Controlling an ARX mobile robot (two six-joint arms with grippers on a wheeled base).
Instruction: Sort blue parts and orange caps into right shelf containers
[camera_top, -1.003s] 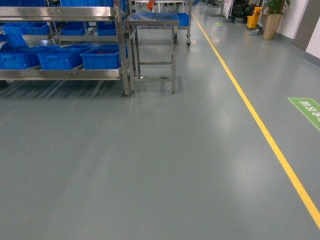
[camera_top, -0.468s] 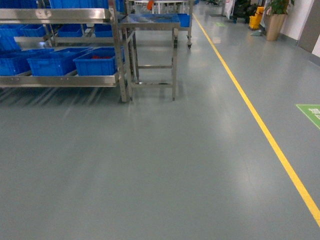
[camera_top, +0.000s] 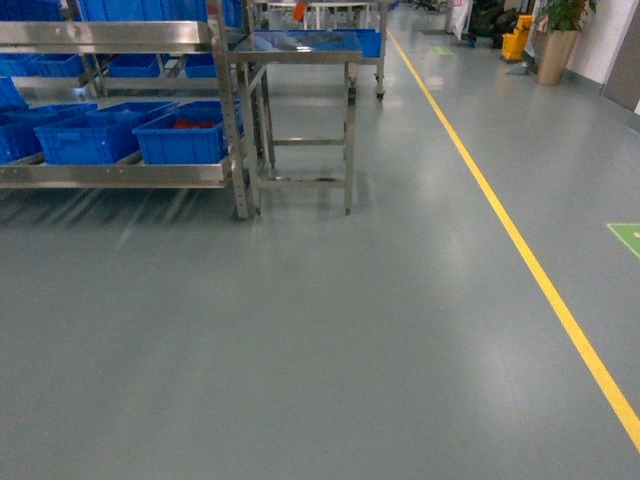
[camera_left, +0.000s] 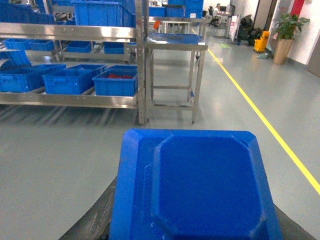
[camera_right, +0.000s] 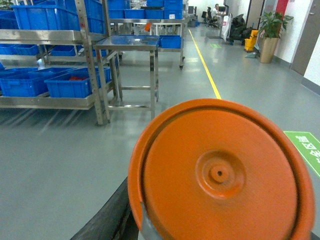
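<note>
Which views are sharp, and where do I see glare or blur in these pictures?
Head view: soft overall, pale ceiling-light glare on the grey floor. Left wrist view: shelf sharp, the near blue part fills the bottom, slightly soft. Right wrist view: the orange cap looms large, its right edge blurred; background clear.

Glossy grey floor (camera_top: 330, 330) — yellow line (camera_top: 520, 255), steel table (camera_top: 298, 45).
</note>
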